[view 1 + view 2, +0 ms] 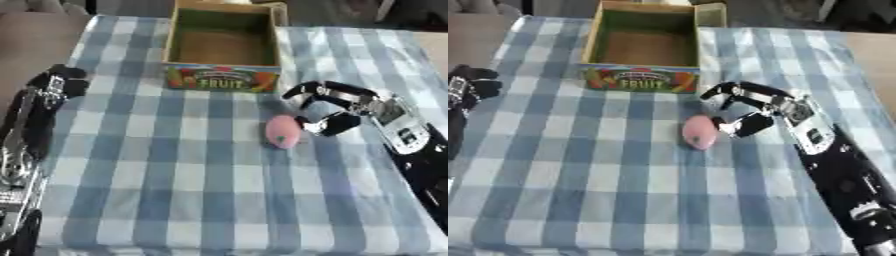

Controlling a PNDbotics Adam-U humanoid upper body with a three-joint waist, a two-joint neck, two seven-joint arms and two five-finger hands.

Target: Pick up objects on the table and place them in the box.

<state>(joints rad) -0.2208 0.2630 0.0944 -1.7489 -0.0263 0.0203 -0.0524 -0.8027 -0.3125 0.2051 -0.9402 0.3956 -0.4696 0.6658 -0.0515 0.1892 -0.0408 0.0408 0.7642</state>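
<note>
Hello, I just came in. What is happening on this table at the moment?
A humanoid robot is clearing a checked tablecloth into a fruit box. Its right hand, fingers curled but holding nothing, is right beside a pink object that lies on the cloth in front of the box. The box looks empty. The left hand is idle at the table's left edge.

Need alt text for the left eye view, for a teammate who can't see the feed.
The robot's right hand, fingers curled, sits just right of a pink round object on a blue-and-white checked tablecloth. Beyond them an open box labelled FRUIT looks empty. The left hand hovers at the table's left edge.
</note>
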